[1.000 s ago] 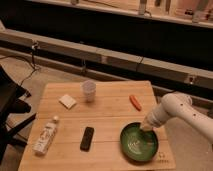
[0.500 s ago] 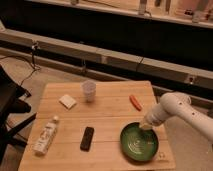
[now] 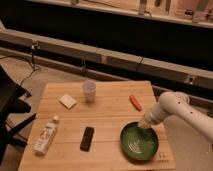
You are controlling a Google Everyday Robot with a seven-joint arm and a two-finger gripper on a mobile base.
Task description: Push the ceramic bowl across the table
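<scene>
Jaws [image 3: 145, 123] at the ceramic bowl's [image 3: 138, 142] far right rim near the desk's [image 3: 107, 110] front right corner, spacing indiscernible, with open desk stretching leftward.

claw [image 3: 143, 125] at ceramic bowl [image 3: 138, 142] rim | leftward: black remote [image 3: 87, 138] blocks | table [image 3: 110, 107] centre free

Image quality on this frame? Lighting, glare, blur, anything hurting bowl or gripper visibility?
Camera view: dim, warm lighting with a dark background; the whole picture is soft. The ceramic bowl shows pale glossy streaks inside, readable against the table. The gripper sits at the bowl's far rim, merging into the white arm. The cup is greyish and low in contrast.
</scene>
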